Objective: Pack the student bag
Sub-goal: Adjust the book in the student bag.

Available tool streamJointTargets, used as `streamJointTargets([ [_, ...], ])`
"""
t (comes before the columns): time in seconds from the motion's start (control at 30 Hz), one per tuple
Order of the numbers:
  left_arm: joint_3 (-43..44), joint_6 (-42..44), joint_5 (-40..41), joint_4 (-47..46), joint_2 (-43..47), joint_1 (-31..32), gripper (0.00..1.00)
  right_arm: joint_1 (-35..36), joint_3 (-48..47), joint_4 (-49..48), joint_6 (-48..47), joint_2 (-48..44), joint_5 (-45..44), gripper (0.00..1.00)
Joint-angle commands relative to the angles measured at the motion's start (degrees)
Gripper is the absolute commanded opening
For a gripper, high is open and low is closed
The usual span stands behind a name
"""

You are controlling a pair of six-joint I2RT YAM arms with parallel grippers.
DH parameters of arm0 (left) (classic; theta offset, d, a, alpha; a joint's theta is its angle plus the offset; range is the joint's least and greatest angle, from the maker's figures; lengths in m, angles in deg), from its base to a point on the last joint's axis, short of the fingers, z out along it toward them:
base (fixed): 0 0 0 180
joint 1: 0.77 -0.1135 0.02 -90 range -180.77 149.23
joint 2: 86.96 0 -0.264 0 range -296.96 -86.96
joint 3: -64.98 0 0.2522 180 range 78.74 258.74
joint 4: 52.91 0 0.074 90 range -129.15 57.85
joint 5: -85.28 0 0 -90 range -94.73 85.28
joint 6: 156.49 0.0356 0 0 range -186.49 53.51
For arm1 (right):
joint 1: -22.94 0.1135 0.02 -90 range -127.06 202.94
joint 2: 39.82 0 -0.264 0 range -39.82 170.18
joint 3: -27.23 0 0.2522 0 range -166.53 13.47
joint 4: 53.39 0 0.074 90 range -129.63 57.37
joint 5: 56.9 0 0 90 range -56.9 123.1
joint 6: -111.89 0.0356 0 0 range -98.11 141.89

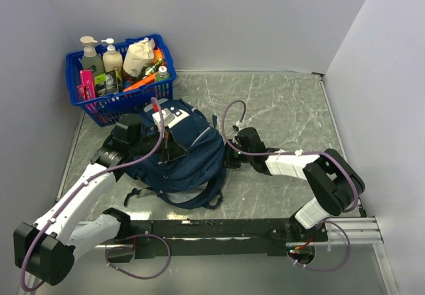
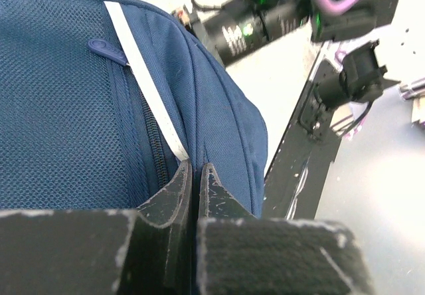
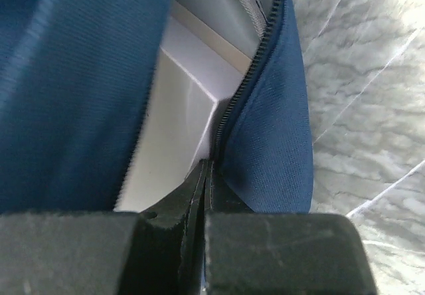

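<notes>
Student bag (image 1: 192,161) | step: likely holding mouth open | left gripper (image 2: 196,175) clamped on side fabric (image 2: 222,102) | right gripper (image 3: 207,175) clamped on zipper edge (image 3: 247,82) | next: widen gap

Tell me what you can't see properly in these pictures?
Right wrist view: white thing inside the student bag, half covered by fabric; can't tell what it is.
Wrist views: whatever the shut left claw and right claw pinch, hidden behind their own tips.
Top view: labels in the blue basket, too small.
</notes>
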Motion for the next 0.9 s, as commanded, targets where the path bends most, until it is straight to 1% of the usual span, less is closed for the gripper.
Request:
streamJointTargets([
  [0.0,-0.54,3.77,-5.56,-1.34,0.97,1.5,0.01,-0.94,-3.31,-14.15,3.14,-1.81,9.3,0.05],
  [0.07,-1.68,2.55,-4.86,-4.23,1.5,1.59,0.01,-0.42,-1.81,-14.93,3.22,-2.59,9.59,0.06],
  [0.1,-1.86,1.84,-4.85,-5.46,1.67,1.59,0.01,0.98,-1.46,-15.81,3.58,-2.69,8.98,0.06],
  [0.13,-2.03,0.97,-4.94,-6.69,1.93,1.5,0.01,1.78,-2.5,-15.99,3.84,-2.43,8.63,0.05],
  [0.17,-1.77,-0.61,-5.46,-8.88,1.76,1.5,0.01,2.83,-3.82,-15.65,3.67,-1.21,8.97,0.0],
  [0.27,0.07,-2.99,-5.99,-11.09,0.97,1.67,0.01,6.17,-10.5,-13.53,2.53,2.57,10.03,0.0],
  [0.3,0.51,-3.52,-5.73,-11.79,0.88,1.67,0.01,6.7,-11.82,-16.49,3.83,3.89,11.95,0.0],
  [0.33,1.3,-3.96,-5.56,-12.5,0.8,1.67,0.01,7.4,-14.79,-17.3,4.71,6.43,15.1,0.0],
  [0.4,2.18,-5.45,-5.2,-13.56,0.62,1.59,0.01,7.67,-17.62,-17.75,6.9,7.85,16.97,0.0],
  [0.5,2.27,-6.43,-5.12,-16.37,0.44,1.32,0.01,7.67,-16.41,-21.52,9.2,7.42,18.29,0.01],
  [0.53,1.92,-6.6,-5.03,-16.63,0.44,1.15,0.01,7.5,-16.14,-22.05,9.21,6.64,19.16,0.13],
  [0.57,1.49,-6.69,-5.03,-17.07,0.62,0.89,0.01,7.32,-15.87,-22.06,9.03,6.11,19.43,0.15],
  [0.63,0.08,-6.17,-5.03,-17.17,1.06,0.27,0.01,6.45,-15.43,-18.73,8.15,4.53,20.22,0.21],
  [0.67,-0.19,-5.64,-5.03,-16.73,1.49,-0.08,0.01,4.7,-15.0,-17.59,7.63,3.74,21.36,0.23],
  [0.7,-0.54,-4.94,-5.03,-14.72,1.76,-0.43,0.01,3.47,-13.51,-14.27,7.1,2.86,21.37,0.27],
  [0.73,-0.54,-2.76,-4.94,-14.09,2.11,-1.22,0.01,2.32,-12.45,-12.41,6.31,0.24,21.2,0.34],
  [0.77,-0.54,-1.34,-4.77,-11.3,2.9,-1.49,0.01,-0.04,-11.4,-10.65,3.96,-1.35,20.41,0.37],
  [0.8,-0.28,-0.28,-4.5,-8.14,3.25,-1.84,0.01,-1.02,-9.82,-8.37,2.37,-4.5,19.71,0.43],
  [0.83,-0.1,1.9,-4.24,-6.54,3.43,-2.28,0.01,-1.81,-9.55,-2.08,0.44,-6.1,19.0,0.58],
  [0.87,0.16,2.62,-4.06,-5.4,4.21,-2.54,0.01,-2.69,-9.72,1.46,-3.76,-7.59,16.82,0.66],
])
